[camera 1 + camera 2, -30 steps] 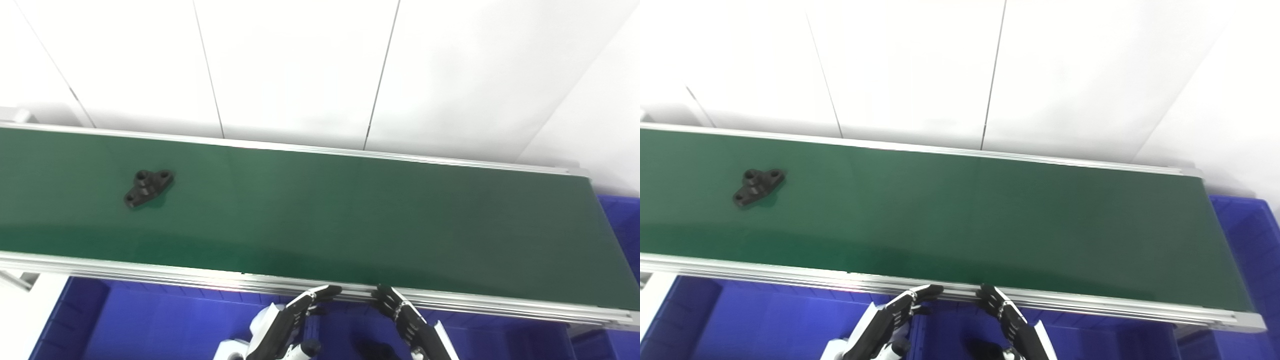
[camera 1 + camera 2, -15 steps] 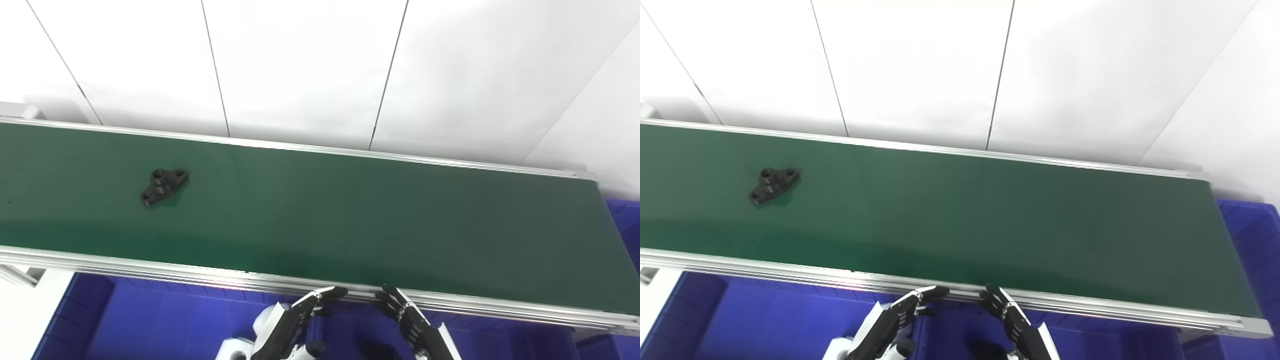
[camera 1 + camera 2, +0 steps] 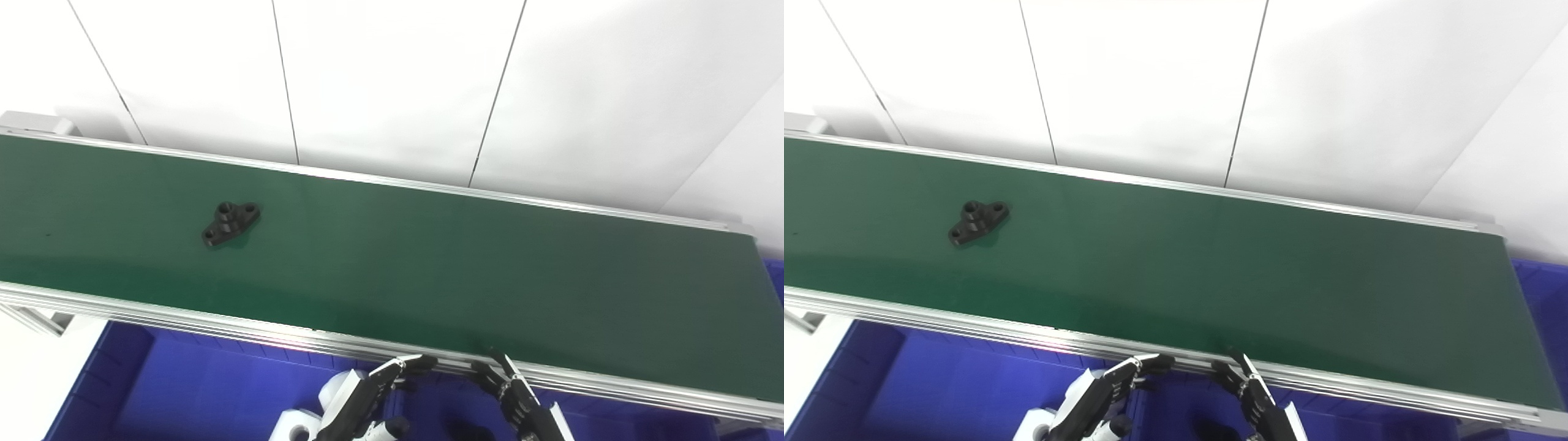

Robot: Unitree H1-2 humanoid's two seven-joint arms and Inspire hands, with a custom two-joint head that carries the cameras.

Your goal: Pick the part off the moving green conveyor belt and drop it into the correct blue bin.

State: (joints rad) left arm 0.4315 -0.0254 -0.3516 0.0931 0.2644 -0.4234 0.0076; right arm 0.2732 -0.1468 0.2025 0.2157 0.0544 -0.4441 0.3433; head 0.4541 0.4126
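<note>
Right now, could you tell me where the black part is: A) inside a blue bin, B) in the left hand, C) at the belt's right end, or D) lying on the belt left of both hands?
D: the part lies on the belt, far left of both empty hands.

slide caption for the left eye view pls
Black part rides the green conveyor belt while both empty hands, left and right, wait below.
</note>
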